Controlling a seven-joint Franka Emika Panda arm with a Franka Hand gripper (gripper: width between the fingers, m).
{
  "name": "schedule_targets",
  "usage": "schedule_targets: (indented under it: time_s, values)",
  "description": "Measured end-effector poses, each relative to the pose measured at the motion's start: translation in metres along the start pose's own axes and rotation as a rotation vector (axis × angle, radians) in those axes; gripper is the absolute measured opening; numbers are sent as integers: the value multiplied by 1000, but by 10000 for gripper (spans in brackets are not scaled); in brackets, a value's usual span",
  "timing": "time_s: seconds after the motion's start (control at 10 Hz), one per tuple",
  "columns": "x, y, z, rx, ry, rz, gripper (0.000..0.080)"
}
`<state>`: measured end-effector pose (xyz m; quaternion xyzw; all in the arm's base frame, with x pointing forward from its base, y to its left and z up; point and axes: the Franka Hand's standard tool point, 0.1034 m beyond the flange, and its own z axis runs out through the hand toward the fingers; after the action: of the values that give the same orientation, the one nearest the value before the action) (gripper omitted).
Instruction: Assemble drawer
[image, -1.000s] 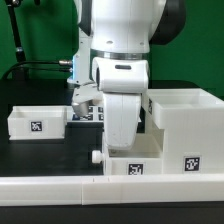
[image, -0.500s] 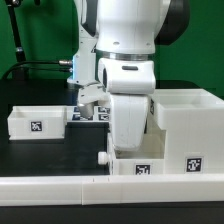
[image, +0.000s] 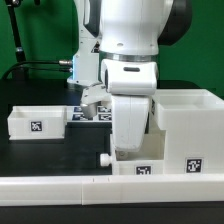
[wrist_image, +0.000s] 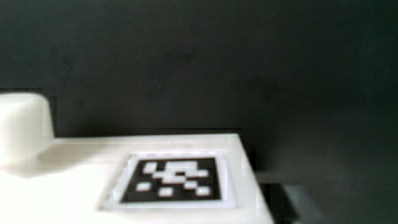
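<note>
The drawer's tall white casing (image: 186, 120) stands at the exterior view's right. One shallow tray (image: 35, 122) with a tag sits at the left. The second tray (image: 124, 168) lies at the front, its round knob (image: 103, 158) pointing left and its tagged side facing the camera. My gripper (image: 128, 150) reaches down into this tray beside the casing, and its fingertips are hidden behind the tray's wall. The wrist view shows the tray's white wall (wrist_image: 80, 160), its tag (wrist_image: 175, 178) and the knob (wrist_image: 18, 125) close up over the dark table.
Long low white border blocks (image: 60, 188) run along the front edge. The marker board (image: 92, 115) lies on the black table behind my arm, mostly hidden. A green wall and a dark stand are at the back left.
My arm has moved toward the exterior view's right, and the front tray with its knob has moved right with it, closer to the casing.
</note>
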<state>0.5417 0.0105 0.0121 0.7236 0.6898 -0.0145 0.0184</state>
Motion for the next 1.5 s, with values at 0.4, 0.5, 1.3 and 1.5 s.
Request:
schedule_targets:
  time_s: [0.4,0.5,1.3,1.5]
  values:
    - [-6,3,-35,39,-17,-8,582]
    - [-11,5,-44,45,-20,-8,633]
    - [-55,0,-41,75,-19,-84,649]
    - [-68,10,-32,91,19,-175,649]
